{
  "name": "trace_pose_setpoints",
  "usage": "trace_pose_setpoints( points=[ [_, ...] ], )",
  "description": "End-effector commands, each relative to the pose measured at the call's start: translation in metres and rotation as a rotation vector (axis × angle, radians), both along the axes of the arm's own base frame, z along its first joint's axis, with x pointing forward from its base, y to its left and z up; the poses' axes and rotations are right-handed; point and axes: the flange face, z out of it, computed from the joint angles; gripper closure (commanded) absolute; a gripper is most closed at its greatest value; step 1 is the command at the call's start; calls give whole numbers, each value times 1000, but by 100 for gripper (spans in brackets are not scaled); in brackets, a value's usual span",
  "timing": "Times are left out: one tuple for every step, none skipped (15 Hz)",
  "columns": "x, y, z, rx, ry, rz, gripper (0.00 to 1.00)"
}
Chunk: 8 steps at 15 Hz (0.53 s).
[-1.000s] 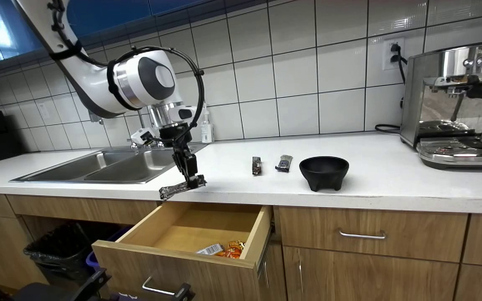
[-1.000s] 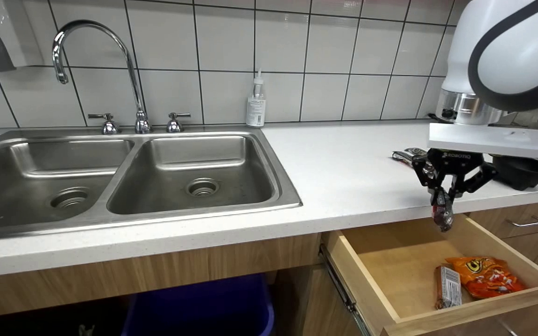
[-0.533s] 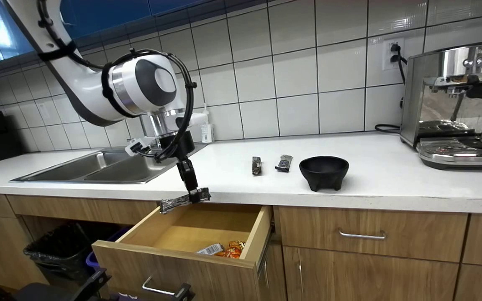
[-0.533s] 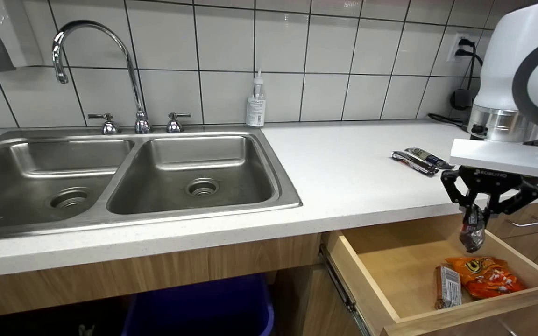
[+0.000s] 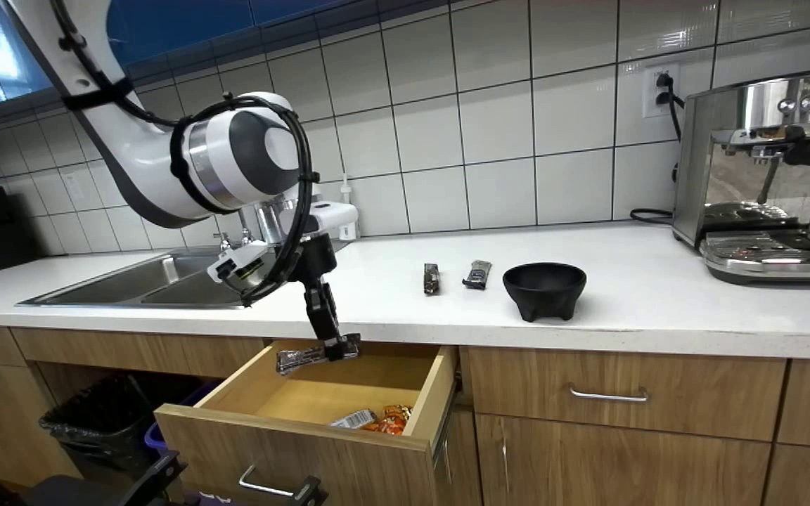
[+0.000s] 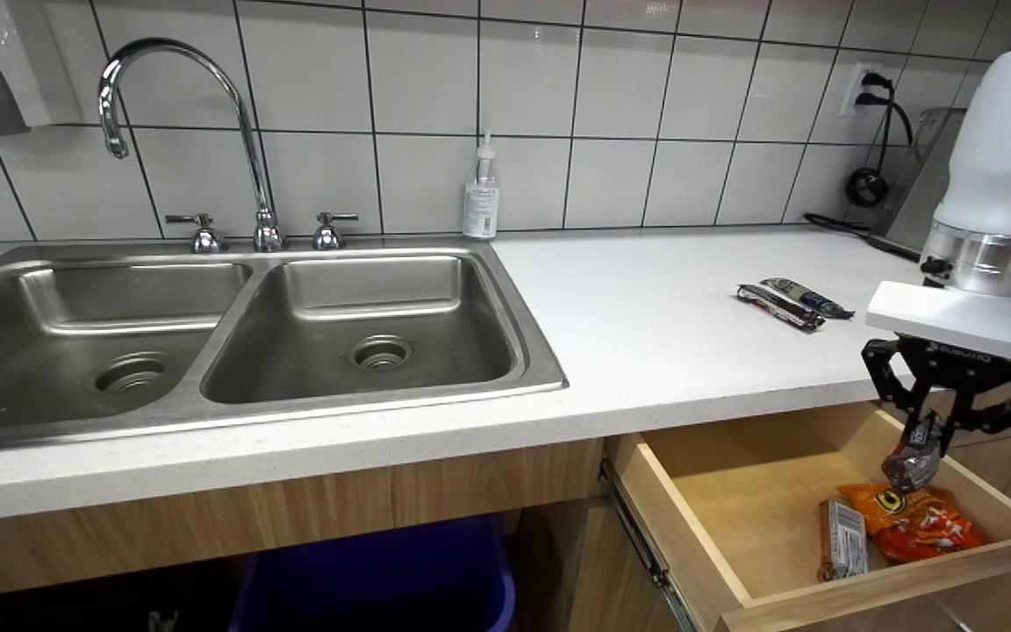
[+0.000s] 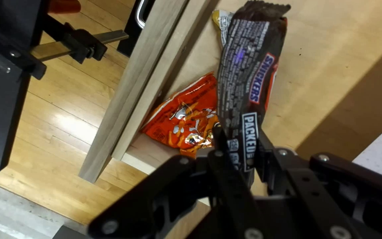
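Observation:
My gripper [image 7: 240, 141] is shut on a dark brown Snickers bar [image 7: 252, 63], pinched near one end; its long part sticks out beyond the fingers. In both exterior views the gripper [image 5: 335, 348] points down and holds the bar [image 6: 912, 465] above a pulled-out wooden drawer [image 6: 742, 509]. Inside the drawer lie an orange snack bag [image 6: 927, 531] and a small bar with a white barcode label [image 6: 843, 540], side by side near the front. The wrist view has the orange bag [image 7: 187, 116] left of the held bar, which partly covers another wrapper [image 7: 222, 25].
Two wrapped bars [image 5: 432, 279] lie on the white counter beside a black bowl [image 5: 544, 292]. Its front edge [image 5: 391, 332] overhangs the drawer's back. A steel sink [image 6: 541, 351] and a coffee machine [image 5: 690, 176] flank this stretch. A blue bin [image 6: 383, 579] stands below.
The gripper has come down with the bar still in it, from about counter height to over the drawer's opening, and shifted sideways toward the orange bag. The drawer and its contents have not moved.

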Motion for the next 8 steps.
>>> trace_pose_setpoints(
  points=[
    [-4,-12,-8,-8,-23,-76,94],
    [-4,-15,-12,-8,-19,-93,94],
    [-4,-18,-16,-8,-12,-109,94],
    [-5,-21,-21,-7,-3,-126,94],
    [-6,-24,-25,-7,4,-141,94],
    [-7,-26,-29,-9,11,-155,94],
    [-8,-29,-34,-8,21,-166,94],
    [-9,-31,-38,-8,29,-177,94]
  ],
)
